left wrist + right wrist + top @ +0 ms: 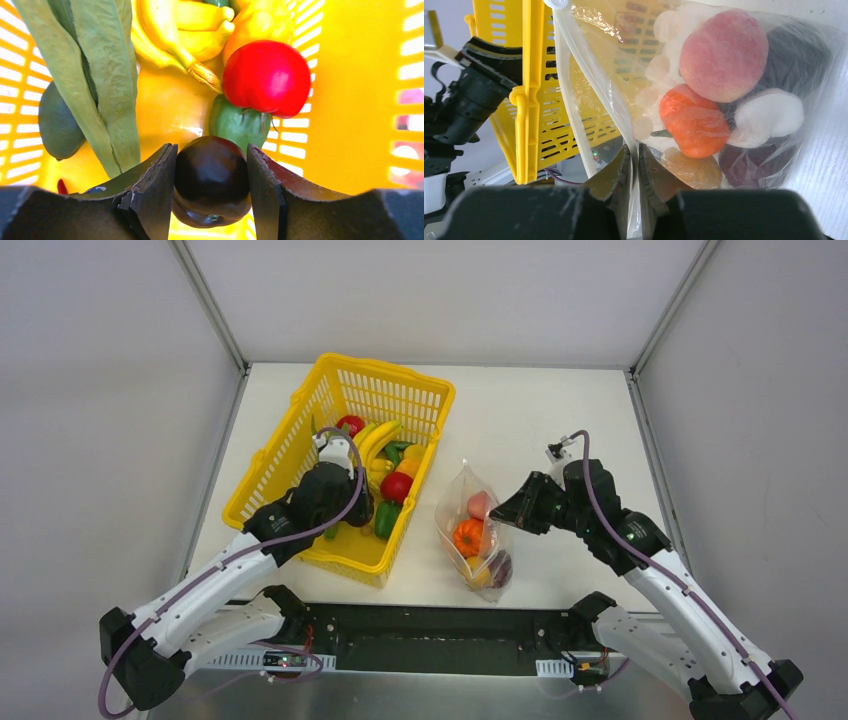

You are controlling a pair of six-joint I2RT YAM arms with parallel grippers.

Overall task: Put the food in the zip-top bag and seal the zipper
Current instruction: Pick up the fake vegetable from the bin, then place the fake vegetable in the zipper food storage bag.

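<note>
Zip-top bag (456, 496) lies on the white table (540, 420) just right of ctr in the top view, just beside the yellow mesh basket (390, 368), w/ a narrow gap btwn them. It already has food (468, 537) inside: a pink peach (723, 55), an orange pumpkin-like piece (694, 122), a white piece (769, 117), a yellow-orange piece (691, 172) and dark purple pieces (744, 167). At bottom ctr of the right wrist view the right gripper (634, 150) has its fingers pressed together on the bag's clear film, pinching it at the side nearest that arm. There the zipper (574, 90) shows as a thicker clear strip running down the left-ctr of the frame; can't tell if it's sealed. At bottom ctr of the left wrist view the left gripper (211, 150) is down inside the basket, clamped on a dark purple fruit (212, 182), one finger touching each side of it. Above it in that frame: a red tomato (266, 77) resting against a green pepper (239, 122), yellow bananas (175, 30) at top ctr, an orange-yellow piece (257, 22) next to them, long green pods (95, 75) at upper left and a dark green rounded piece (57, 125) at far left. In the top view the basket fills the left-ctr, w/ the left arm (230, 575) reaching in over its lower rim.
</note>
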